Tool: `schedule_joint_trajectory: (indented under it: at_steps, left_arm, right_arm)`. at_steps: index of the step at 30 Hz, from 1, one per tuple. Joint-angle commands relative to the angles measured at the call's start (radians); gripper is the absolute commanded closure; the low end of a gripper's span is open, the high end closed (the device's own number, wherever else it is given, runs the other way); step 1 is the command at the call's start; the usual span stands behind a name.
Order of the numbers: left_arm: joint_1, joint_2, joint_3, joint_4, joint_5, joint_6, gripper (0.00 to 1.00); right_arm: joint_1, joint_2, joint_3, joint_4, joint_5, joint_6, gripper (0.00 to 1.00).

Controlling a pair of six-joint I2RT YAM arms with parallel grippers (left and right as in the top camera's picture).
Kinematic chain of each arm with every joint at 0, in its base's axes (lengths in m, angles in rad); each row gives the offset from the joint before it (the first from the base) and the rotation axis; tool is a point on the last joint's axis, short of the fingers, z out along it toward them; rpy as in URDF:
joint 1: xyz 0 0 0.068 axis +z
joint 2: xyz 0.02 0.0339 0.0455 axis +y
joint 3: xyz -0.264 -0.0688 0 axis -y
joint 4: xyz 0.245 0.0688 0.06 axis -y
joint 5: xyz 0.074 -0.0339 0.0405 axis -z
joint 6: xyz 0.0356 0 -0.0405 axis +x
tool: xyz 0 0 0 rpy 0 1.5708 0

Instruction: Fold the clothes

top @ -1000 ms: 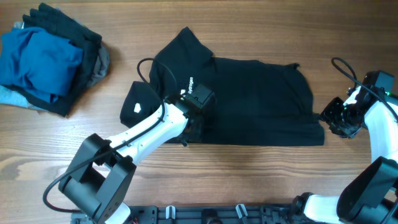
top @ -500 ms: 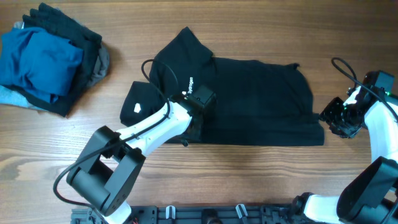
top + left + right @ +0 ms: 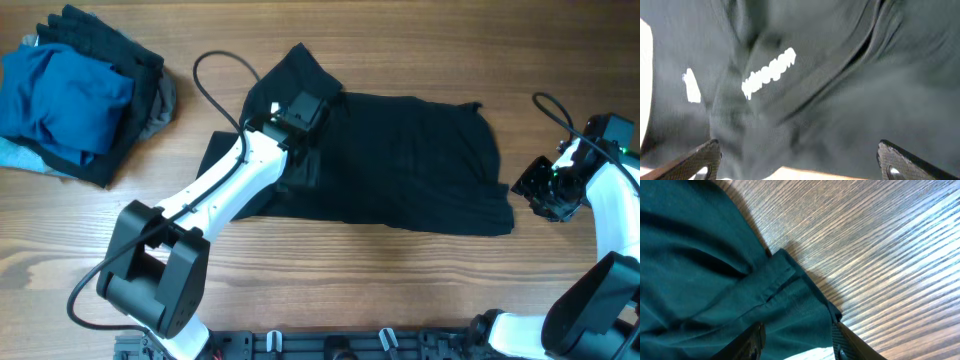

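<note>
A heap of blue, grey and black clothes (image 3: 70,95) sits at the worktop's (image 3: 400,290) far left corner. The black shirt (image 3: 420,160) lies mid-worktop, its long axis left to right, collar end left, hem right. Left gripper (image 3: 800,157) hangs over the collar end, jaws wide apart. Right gripper (image 3: 797,340) hovers by the hem corner, jaws half apart; it isn't pinching the cloth.

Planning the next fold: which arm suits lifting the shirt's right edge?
Right. The right gripper is at that edge, its fingers clear of the shirt; the left gripper is open over its other end.
</note>
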Motion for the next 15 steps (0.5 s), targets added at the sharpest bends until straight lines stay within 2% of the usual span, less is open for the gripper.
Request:
schedule_joint_trajectory:
  at_steps: [1,4,5,7,8,15]
  left_arm:
    - [0.009,-0.005,-0.014,-0.055,0.037,-0.046,0.01]
    - [0.048,-0.005,-0.053,0.023,0.039,-0.076,0.11]
    - [0.062,-0.005,-0.071,0.071,0.051,-0.085,0.23]
    - [0.084,-0.005,-0.106,0.158,0.127,-0.086,0.37]
    - [0.092,-0.001,-0.119,0.192,0.162,-0.088,0.41]
    - [0.109,0.027,-0.126,0.241,0.140,-0.095,0.42]
  right_arm:
    - [-0.007,-0.014,0.023,0.003,-0.012,-0.020,0.51]
    - [-0.007,-0.014,0.022,0.002,-0.012,-0.021,0.51]
    - [-0.007,-0.014,0.021,0.002,-0.012,-0.021,0.51]
    - [-0.007,-0.014,0.021,0.002,-0.012,-0.020,0.51]
    - [-0.007,-0.014,0.021,0.001,-0.012,-0.021,0.51]
    - [-0.007,-0.014,0.021,0.002,-0.009,-0.020,0.51]
